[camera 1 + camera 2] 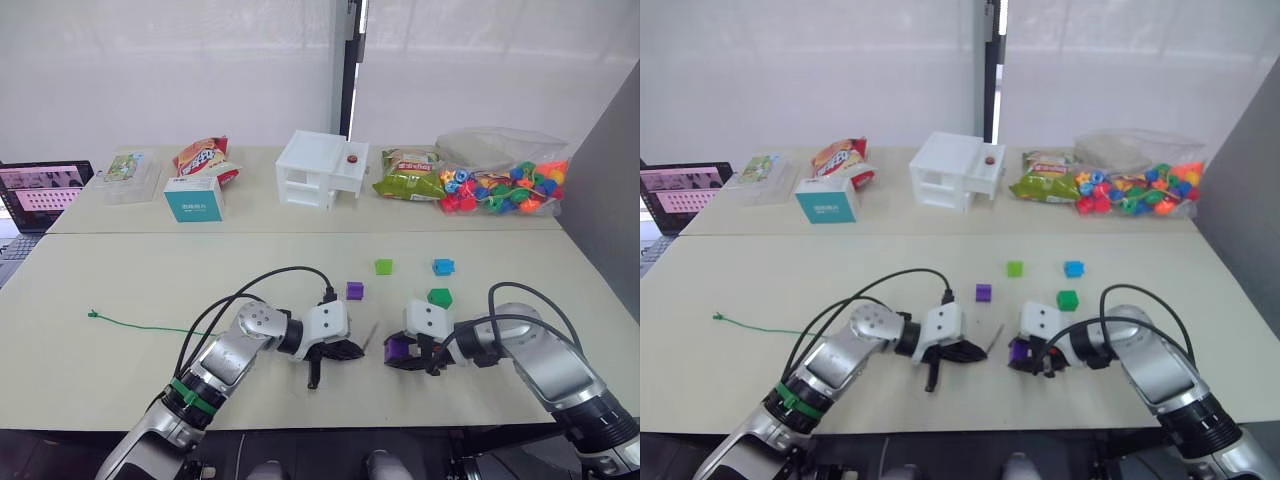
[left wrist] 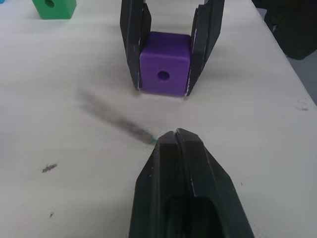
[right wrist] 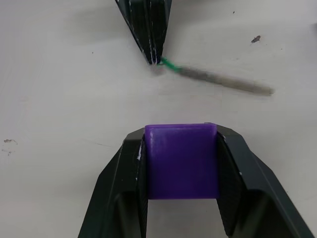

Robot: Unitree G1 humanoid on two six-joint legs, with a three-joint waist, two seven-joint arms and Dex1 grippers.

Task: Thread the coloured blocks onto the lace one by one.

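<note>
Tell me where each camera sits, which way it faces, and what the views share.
Left eye view: on the head, looking forward and down over the table; both arms show.
Right eye view: the same scene from its stereo twin.
Left wrist view: on the left wrist, looking along the shut left claw at the lace's tip and the purple block.
Right wrist view: on the right wrist, looking along the right claw, shut on that block.
Shared: both wrist views show the block, the lace tip and the opposite claw.

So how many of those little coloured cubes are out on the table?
5: one purple cube in the right gripper, another purple, light green, blue, dark green loose beyond it.
</note>
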